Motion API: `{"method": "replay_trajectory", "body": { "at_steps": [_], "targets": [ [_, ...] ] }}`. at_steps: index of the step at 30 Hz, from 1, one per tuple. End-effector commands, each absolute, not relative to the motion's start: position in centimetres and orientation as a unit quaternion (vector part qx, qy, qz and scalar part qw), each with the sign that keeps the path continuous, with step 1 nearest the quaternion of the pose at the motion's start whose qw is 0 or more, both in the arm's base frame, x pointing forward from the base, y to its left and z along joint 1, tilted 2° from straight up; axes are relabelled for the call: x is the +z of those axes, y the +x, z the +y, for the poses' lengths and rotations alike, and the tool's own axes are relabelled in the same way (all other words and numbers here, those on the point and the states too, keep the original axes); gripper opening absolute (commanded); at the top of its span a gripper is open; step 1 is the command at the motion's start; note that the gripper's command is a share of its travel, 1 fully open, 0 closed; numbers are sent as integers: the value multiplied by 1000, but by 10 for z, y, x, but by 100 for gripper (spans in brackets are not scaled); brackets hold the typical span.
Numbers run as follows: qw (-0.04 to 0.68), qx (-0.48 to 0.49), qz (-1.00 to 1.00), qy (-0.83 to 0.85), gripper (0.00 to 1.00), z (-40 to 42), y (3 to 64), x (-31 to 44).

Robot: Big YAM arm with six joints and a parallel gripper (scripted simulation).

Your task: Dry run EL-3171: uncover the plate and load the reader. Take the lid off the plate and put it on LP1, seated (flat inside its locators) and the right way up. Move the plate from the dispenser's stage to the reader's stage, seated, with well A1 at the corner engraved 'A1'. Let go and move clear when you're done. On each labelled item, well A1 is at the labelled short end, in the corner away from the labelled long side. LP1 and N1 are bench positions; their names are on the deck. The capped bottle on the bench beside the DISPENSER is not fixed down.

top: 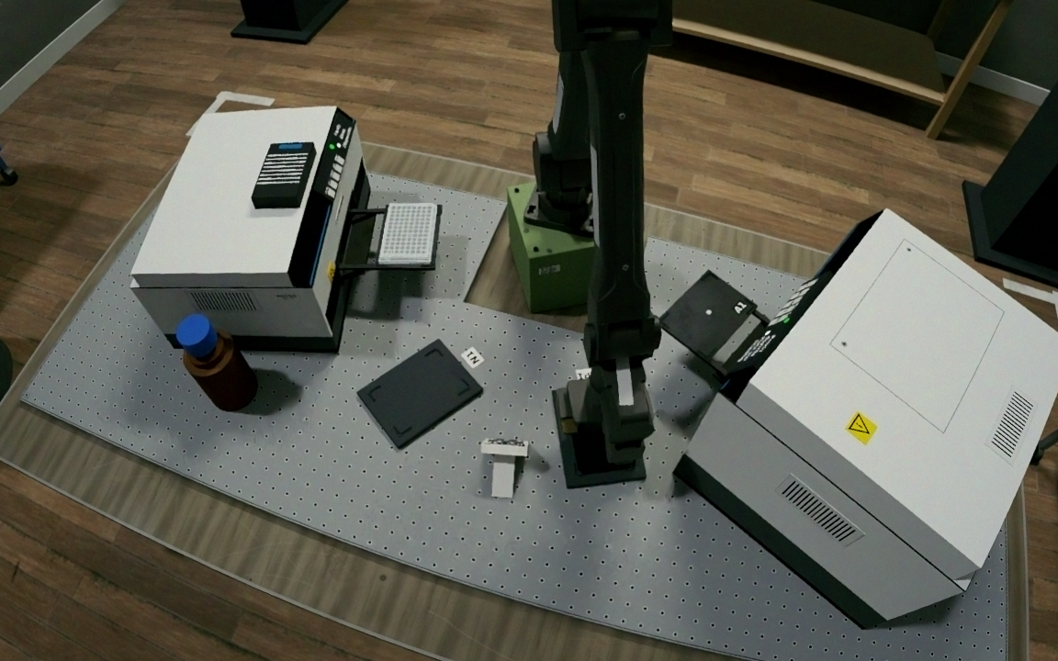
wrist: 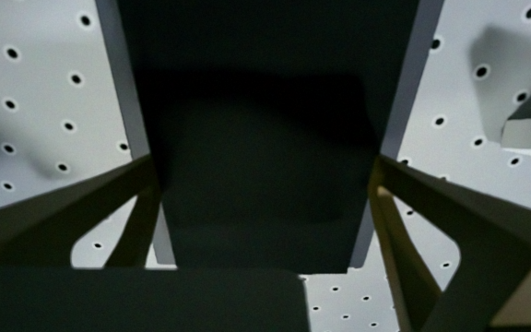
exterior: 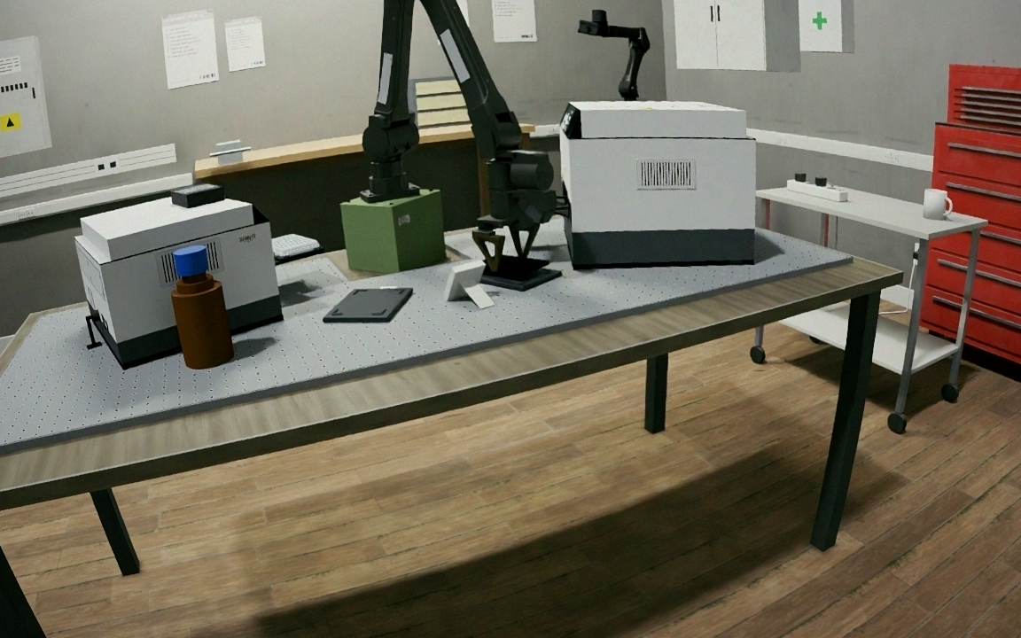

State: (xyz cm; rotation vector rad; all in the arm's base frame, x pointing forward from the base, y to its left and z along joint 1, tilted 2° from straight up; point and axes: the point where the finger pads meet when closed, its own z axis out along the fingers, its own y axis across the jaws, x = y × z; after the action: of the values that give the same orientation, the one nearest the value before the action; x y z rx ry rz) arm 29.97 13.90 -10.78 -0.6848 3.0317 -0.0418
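Observation:
My gripper (exterior: pixel 508 260) (wrist: pixel 265 166) (top: pixel 561 419) points down over LP1 (exterior: pixel 548 276) (wrist: pixel 128 111). It appears shut on the dark lid (wrist: pixel 256 231), which spans fingertip to fingertip low over LP1. LP1's grey margins show beyond both long sides. Any gap below the lid is hidden, as are its labels. The white plate (top: pixel 409 233) (exterior: pixel 292 245) sits on the dispenser's stage (top: pixel 364 238), wells up. The reader's stage (top: pixel 701 312) is bare, with "A1" engraved near the reader. N1 (top: pixel 419 393) (exterior: pixel 367 304) is bare.
The dispenser (top: pixel 237 205) (exterior: pixel 181 237) is at the left, with the blue-capped bottle (top: pixel 220 369) (exterior: pixel 202 321) upright beside it. The reader (top: pixel 911 353) (exterior: pixel 657 190) is at the right. A small white stand (top: pixel 503 468) (exterior: pixel 466 282) is close to LP1. My green base (top: pixel 545 271) (exterior: pixel 391 229) is behind.

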Motion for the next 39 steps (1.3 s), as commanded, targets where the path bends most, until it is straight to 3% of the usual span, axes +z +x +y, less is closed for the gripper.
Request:
{"method": "replay_trajectory", "body": {
  "at_steps": [1,20,39],
  "targets": [
    [44,-7,974,-224,85,151,320,-97],
    [18,-12,974,-227,85,140,298,-112],
    [54,-3,973,-226,85,154,325,-90]
  ]
}}
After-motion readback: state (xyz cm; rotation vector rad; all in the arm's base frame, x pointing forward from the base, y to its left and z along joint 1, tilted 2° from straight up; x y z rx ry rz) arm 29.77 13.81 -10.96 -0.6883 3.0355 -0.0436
